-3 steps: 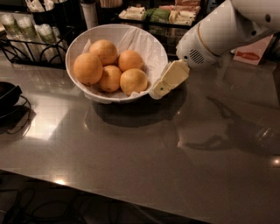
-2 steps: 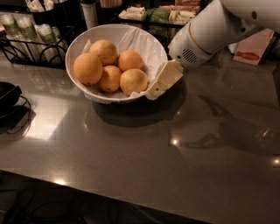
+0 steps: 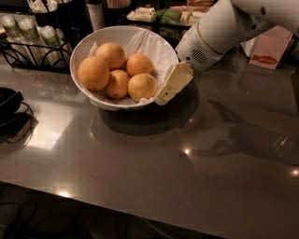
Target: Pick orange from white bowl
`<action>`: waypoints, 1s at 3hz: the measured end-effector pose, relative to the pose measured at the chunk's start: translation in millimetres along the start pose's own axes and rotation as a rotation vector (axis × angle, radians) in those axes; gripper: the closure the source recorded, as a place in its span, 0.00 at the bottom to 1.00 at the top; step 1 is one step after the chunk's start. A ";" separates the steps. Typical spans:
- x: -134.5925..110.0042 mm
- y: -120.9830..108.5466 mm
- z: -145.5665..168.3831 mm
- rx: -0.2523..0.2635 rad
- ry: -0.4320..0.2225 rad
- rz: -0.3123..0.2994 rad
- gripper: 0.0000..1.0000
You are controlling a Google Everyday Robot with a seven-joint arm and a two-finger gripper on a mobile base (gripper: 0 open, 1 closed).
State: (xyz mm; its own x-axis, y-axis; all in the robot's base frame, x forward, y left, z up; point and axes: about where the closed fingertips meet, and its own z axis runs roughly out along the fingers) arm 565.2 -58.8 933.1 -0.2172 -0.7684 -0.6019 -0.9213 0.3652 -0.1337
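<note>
Counter [image 3: 140, 172]: I see a grey, glossy top filling the near part of the view, with small spots of lamp glare and the arm's dim reflection on the right.
Black dish [image 3: 6, 100]: it sits at the left edge of the counter, cut off by the frame, well apart from the bowl.
Gripper [image 3: 162, 97]: cream-coloured, it slants down from the white arm [image 3: 219, 32] to the right rim of the bowl, its tip just beside the orange. From here I cannot tell whether it is open or closed, nor whether it touches the rim.
Orange [image 3: 142, 86]: round, dimpled, the palest and yellowest of five, lying at the front right inside the bowl and pressed against its neighbours.
White bowl [image 3: 78, 55]: large, deep and round, lined with crumpled white paper [image 3: 150, 43], standing on the counter left of centre.
Other oranges: four deeper-coloured ones, the largest [image 3: 93, 73] at the left.
Far side: a black wire rack [image 3: 32, 57] holding pale bottles at back left, a pink box [image 3: 270, 50] at right, trays of packets [image 3: 163, 14] behind, in dim light.
</note>
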 end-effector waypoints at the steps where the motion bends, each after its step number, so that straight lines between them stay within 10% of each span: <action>1: -4.4 -3.5 1.1 0.024 -0.012 0.075 0.00; 3: -13.2 -5.3 9.1 0.041 -0.045 0.180 0.00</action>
State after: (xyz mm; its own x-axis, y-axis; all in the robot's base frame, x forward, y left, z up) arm 575.8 -45.8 934.6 -0.3616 -0.6650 -0.6535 -0.8548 0.5164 -0.0525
